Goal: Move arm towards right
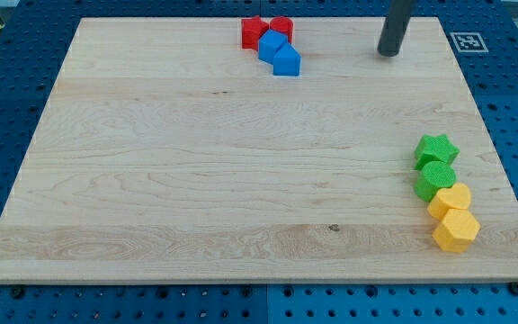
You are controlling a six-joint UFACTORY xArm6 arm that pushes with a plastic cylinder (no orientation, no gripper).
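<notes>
My tip (388,53) touches the wooden board (196,162) near the view's top right. It stands well to the right of a cluster at the top centre: a red star block (253,32), a red cylinder (281,28), a blue cube (272,46) and a blue pentagon-like block (287,61). At the view's right, far below the tip, sit a green star block (435,150), a green round block (435,179), a yellow block (450,200) and a yellow hexagon block (457,230) in a touching column.
The board lies on a blue perforated table (511,108). A black-and-white marker tag (468,41) is just off the board's top right corner.
</notes>
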